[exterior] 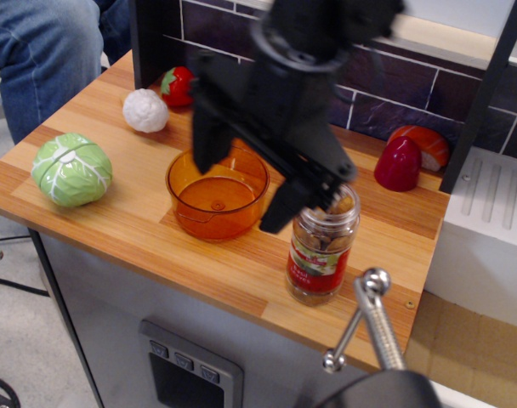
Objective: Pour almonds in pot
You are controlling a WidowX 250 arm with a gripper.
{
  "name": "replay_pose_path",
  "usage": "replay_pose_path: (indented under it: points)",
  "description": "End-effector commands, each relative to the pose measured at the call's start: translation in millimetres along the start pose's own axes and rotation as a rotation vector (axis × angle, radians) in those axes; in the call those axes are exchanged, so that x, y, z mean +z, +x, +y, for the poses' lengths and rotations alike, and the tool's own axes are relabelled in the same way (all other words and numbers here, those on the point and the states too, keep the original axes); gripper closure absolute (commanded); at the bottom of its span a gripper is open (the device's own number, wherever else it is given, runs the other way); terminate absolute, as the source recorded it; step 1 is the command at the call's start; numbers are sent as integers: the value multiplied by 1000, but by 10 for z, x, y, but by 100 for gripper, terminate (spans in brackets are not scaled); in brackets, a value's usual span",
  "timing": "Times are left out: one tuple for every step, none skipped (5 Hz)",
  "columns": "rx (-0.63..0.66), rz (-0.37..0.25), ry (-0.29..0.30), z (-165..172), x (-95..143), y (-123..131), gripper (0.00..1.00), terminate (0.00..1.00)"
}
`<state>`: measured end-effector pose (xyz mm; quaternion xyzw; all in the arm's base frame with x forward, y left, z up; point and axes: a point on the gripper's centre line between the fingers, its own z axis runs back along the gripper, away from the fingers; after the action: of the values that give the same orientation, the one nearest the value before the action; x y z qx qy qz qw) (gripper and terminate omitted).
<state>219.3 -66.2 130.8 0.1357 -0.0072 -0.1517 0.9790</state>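
Standing nearest the counter's front edge, the almonds [322, 245] are seen upright in their jar. Just behind and left, the pot [216, 194] is set. Above both, the gripper [246, 178] is held open, nothing clasped, one finger beside the jar's top.

The counter [199, 263] is a wooden top with striped light and darker planks, set on a grey cabinet and backed by a dark purple brick wall. On its left end sits a green cabbage [71, 169]. Toward the back lie a white cauliflower [145, 110] and, just beside it, a red strawberry [177, 86]. Near the middle stands the pot [214, 200], translucent orange. To its right, close to the front edge, stands the clear jar of almonds [320, 246], upright. At the far right rear rest a dark red piece [398, 164] and an orange-red piece [428, 143] touching it.
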Motion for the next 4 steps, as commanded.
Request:
replay_pose_path:
  points:
    - [-469,39,160,-208,321,248,0,0]
    - [-629,157,204,-347,343,433,0,0]
    - [-757,329,248,-532,156,552,0,0]
    - [-791,439,251,-649,-71,624,0,0]
